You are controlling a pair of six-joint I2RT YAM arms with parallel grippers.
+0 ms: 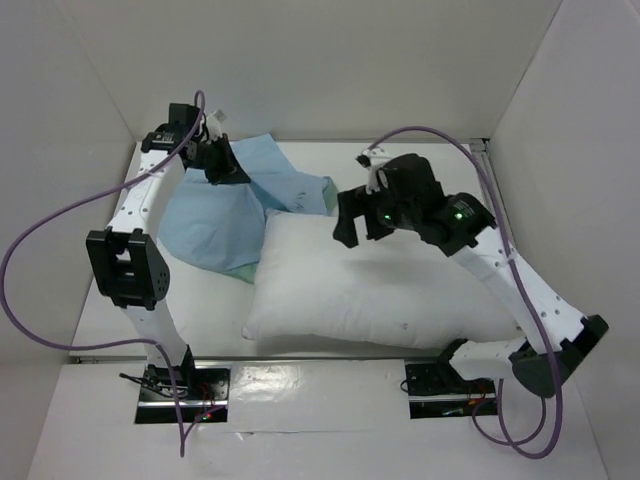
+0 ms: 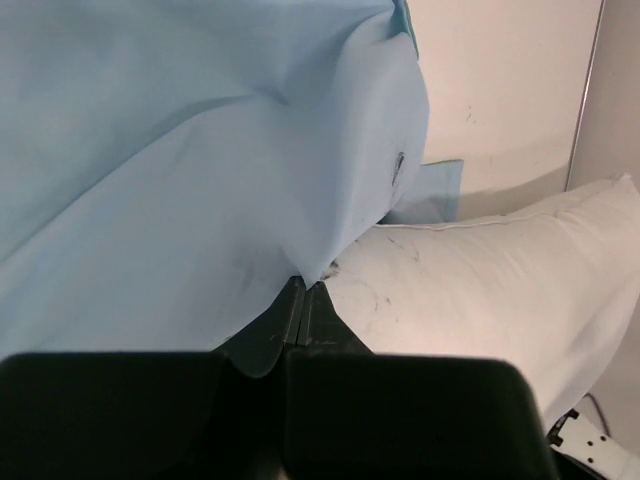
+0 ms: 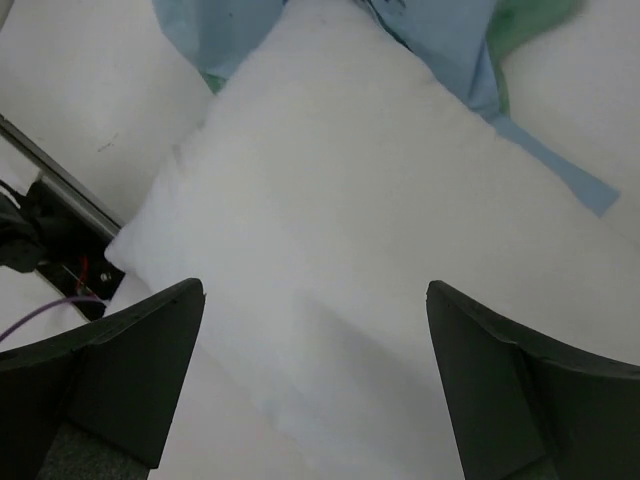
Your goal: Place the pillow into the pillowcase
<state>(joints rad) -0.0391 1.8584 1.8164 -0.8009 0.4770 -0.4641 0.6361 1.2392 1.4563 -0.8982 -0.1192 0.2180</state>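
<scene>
— So, starting nearest the arm bases: what lies there?

— The pillow [image 1: 380, 295], flat on the table [image 1: 212, 305] and wholly outside the pillowcase [image 1: 210, 220]. Its far left corner meets the cloth. I cannot tell whether it lies on a fold or under one.

— And the right gripper [image 3: 315, 340]?

— Spread wide with nothing between the fingers, it hovers above the far part of the pillow.

— Farther back?

— The pillowcase is a rumpled heap with its light-blue face up and a sliver of green at its near edge. The left gripper [image 2: 303, 293] has its fingers pressed together on a fold of it, holding the cloth up like a tent at the far left.

— Which step is this, then?

— Opening the sack, I'd judge; the stuffing is not yet begun. The next move calls for a real mouth. I cannot see whether the pinch takes one layer or both, and only one layer would leave a gap. Then the right gripper would need to close on a pillow corner and steer it toward that gap.

— Anything in the way?

— Purple cables [image 1: 425, 129] arch over the arms, and the white walls [image 1: 300, 70] stand close behind and beside. The limp cloth may sag shut against so plump a cushion.
</scene>
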